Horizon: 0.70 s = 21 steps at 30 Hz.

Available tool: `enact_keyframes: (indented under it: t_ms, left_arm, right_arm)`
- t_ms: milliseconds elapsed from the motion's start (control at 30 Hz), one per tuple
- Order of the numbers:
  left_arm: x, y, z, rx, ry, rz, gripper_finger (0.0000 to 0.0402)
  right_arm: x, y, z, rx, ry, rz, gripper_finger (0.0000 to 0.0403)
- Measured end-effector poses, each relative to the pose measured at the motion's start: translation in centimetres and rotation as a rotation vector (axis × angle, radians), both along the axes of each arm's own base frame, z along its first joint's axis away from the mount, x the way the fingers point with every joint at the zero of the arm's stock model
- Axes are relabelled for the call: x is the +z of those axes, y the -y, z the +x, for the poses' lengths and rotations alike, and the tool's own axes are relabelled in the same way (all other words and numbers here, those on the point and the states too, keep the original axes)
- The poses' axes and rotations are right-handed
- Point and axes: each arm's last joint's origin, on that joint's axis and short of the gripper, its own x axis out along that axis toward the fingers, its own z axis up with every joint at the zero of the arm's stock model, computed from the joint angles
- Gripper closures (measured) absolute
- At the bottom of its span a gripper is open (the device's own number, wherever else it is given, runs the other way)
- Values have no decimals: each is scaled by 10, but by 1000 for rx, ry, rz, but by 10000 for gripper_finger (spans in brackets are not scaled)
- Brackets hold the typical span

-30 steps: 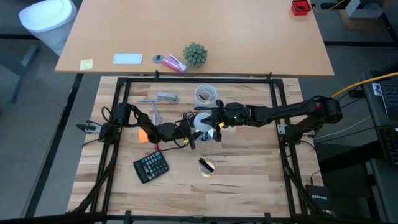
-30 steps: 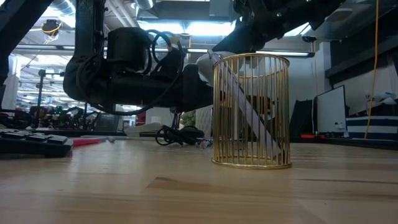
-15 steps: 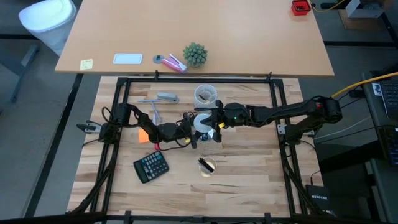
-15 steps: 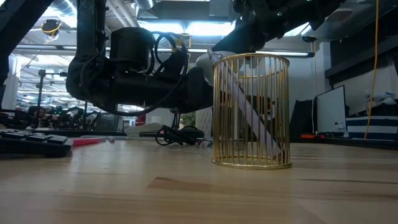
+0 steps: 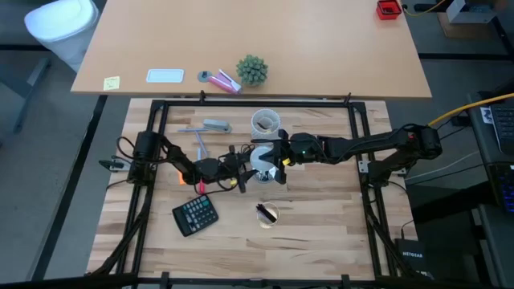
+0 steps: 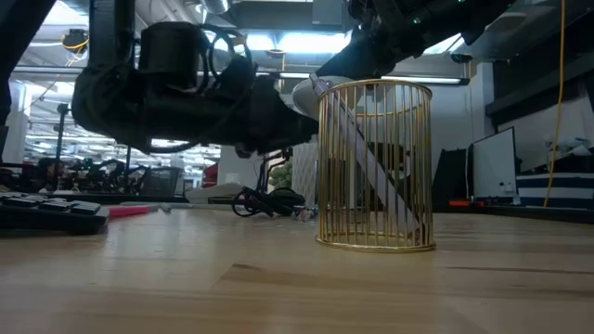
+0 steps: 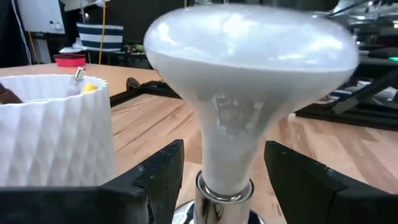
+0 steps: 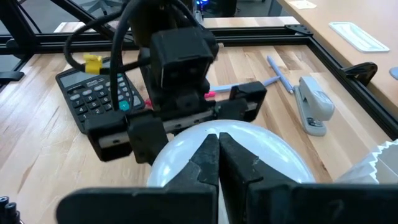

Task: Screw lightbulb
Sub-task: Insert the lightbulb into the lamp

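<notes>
The white lightbulb point(image 7: 249, 93) stands upright, its neck going down into a silver socket point(image 7: 217, 202); in the high view the lightbulb point(image 5: 261, 158) is at the table's middle. My left gripper point(image 7: 221, 168) is open and level, with one finger on each side of the bulb's neck and a gap at both sides. My right gripper point(image 8: 219, 146) is shut and slants down over the bulb's dome point(image 8: 186, 155) from the table's right. My right gripper's shut fingertips point(image 8: 208, 155) lie over the top of the bulb's dome, slanting down from the table's right. Whether they touch the glass, I cannot tell.
A white ribbed cup point(image 7: 50, 130) stands just beyond the bulb. A gold wire holder point(image 6: 375, 165) stands toward the near edge, and a calculator point(image 5: 195, 214) lies near left. A stapler point(image 5: 215, 126) and a pen lie far left. A black cord point(image 6: 269, 199) trails on the wood.
My left gripper has opened wider and risen a little. The bulb and my right gripper have kept still.
</notes>
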Motion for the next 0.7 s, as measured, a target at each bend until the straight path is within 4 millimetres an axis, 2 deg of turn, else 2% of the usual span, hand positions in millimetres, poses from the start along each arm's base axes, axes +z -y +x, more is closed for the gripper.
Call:
enact_keyframes:
  t_ms: [533, 700]
  left_arm:
    - [17, 33, -8, -109, 42, 1, 189]
    - [22, 42, -10, -137, 35, 67, 189]
  right_arm:
    - [4, 0, -4, -2, -3, -1, 398]
    - [6, 0, -7, -23, -5, -12, 398]
